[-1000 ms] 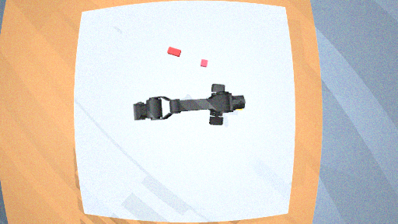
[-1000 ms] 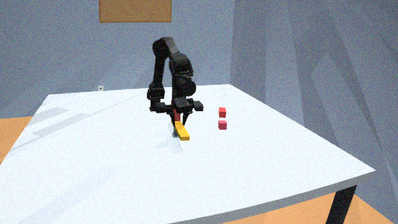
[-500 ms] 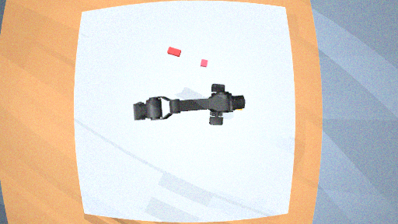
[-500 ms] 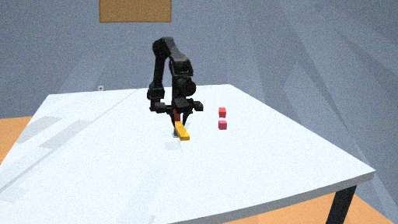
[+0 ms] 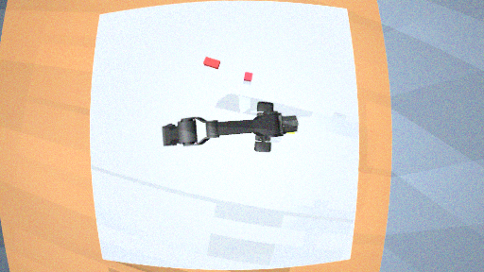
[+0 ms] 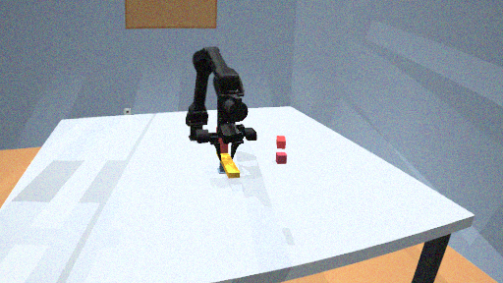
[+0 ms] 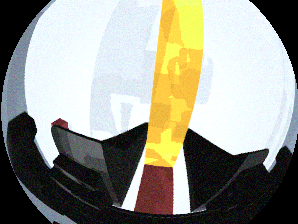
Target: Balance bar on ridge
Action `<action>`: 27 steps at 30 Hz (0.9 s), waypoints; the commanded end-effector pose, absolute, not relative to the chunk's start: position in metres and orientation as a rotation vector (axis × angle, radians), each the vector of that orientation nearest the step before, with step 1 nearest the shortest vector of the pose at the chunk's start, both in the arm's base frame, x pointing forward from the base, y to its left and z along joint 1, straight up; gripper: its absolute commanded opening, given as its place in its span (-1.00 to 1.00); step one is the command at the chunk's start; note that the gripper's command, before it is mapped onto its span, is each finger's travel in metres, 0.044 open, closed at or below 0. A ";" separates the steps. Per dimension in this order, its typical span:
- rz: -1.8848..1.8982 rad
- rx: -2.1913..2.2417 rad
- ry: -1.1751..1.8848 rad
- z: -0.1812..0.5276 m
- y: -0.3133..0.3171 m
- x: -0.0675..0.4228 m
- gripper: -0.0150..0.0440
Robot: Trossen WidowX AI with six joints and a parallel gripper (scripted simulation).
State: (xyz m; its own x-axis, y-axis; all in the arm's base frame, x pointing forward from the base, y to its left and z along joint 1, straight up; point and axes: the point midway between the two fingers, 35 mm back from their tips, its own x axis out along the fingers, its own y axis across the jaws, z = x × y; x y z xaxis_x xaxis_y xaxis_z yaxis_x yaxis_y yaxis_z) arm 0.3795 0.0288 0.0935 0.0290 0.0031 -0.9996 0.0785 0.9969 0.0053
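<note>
Bar, yellow with a dark red end, sat clamped in the gripper near the middle of the white table, its yellow length running out from the fingers toward the exterior camera and sloping slightly down. The jaws stood partly closed on the yellow part close to the red end, which the wrist view showed low between the two dark fingers while the yellow part stretched away over the tabletop. A small grey shape under the bar's middle could be seen in the exterior view, though whether the bar touched it could not be told. The black arm reached out from its base across the table, with the wrist pointed downward over the bar; from the top view only a sliver of yellow showed beside the gripper. Two red blocks lay on the table to the side, apart from each other and well apart from the bar.
</note>
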 end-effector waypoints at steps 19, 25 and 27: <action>-0.059 0.065 1.540 0.091 0.029 0.380 -0.49; -0.059 0.065 1.540 0.091 0.029 0.380 -0.49; -0.059 0.065 1.540 0.090 0.029 0.380 -0.49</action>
